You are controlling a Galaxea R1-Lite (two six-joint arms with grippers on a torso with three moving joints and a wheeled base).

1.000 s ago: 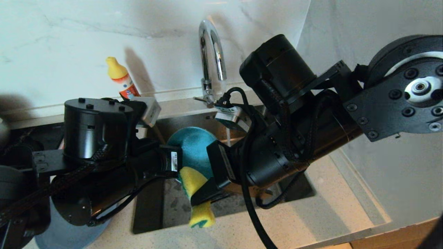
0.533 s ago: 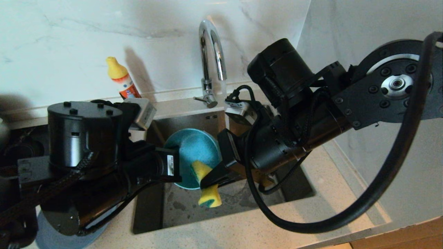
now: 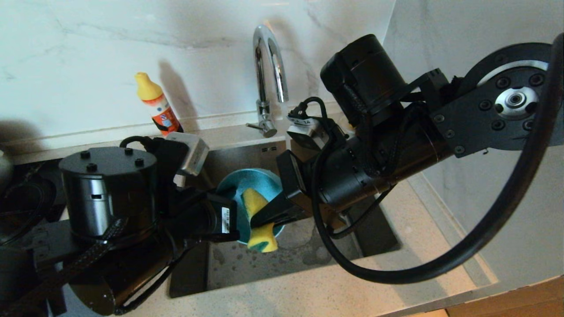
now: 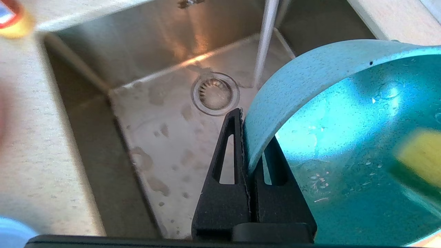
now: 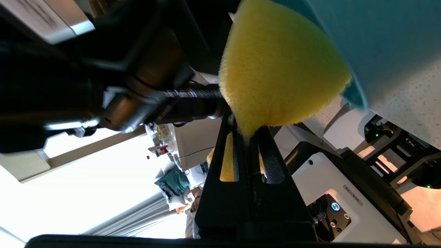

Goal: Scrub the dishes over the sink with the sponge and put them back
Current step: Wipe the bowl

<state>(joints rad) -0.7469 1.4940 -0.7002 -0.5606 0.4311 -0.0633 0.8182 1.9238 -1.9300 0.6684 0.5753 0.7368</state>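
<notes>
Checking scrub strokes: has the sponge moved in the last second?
Yes. The sponge, pinched by the right end effector, moved up toward the tap, onto the bowl.

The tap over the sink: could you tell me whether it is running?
On: a water stream falls from the tap into the sink.

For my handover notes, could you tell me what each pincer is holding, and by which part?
The left pincer pinches the teal bowl by its rim, over the sink. The right pincer squeezes the yellow sponge across its middle.
</notes>
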